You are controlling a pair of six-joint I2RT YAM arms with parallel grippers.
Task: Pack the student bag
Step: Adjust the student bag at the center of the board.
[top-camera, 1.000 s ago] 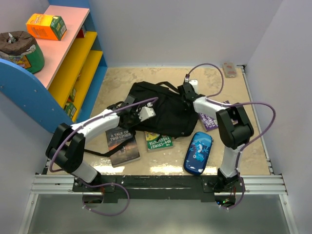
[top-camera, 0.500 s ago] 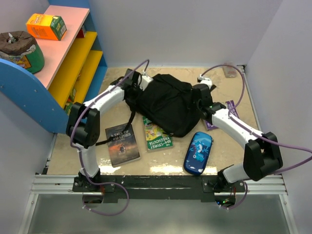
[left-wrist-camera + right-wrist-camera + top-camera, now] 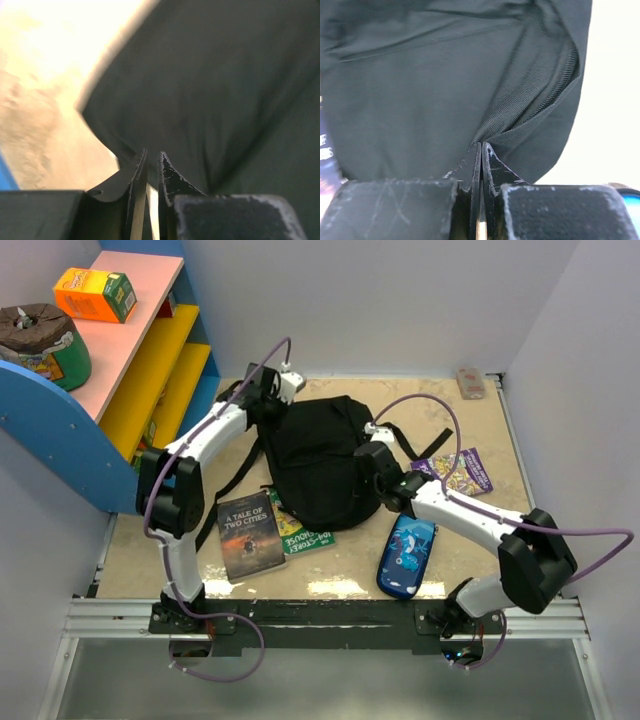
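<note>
On table [image 3: 345, 575] | left end effector [image 3: 151, 152] barely parted, empty over student bag [image 3: 320, 465] edge | right end effector [image 3: 481, 145] clenched on its fabric

Both of my arms are built alike. The left arm [image 3: 205, 435] and the right arm [image 3: 462, 516] have glossy white links joined by bulky black joint housings. Each trails a thin purple cable [image 3: 585, 531] in loose loops, with a small white connector block near the wrist. Their bases are bolted to a black cross-bar [image 3: 320, 623], which runs along a ribbed aluminium rail [image 3: 330, 606] at the near edge of the tabletop. Through the wrist cameras, the left tool [image 3: 152, 155] has two slim black fingers [image 3: 171, 176] tapering like blades from blocky black mounts, one mount showing a small round recess. The right tool [image 3: 481, 147] matches it, its mounts scuffed with pale scratches.
</note>
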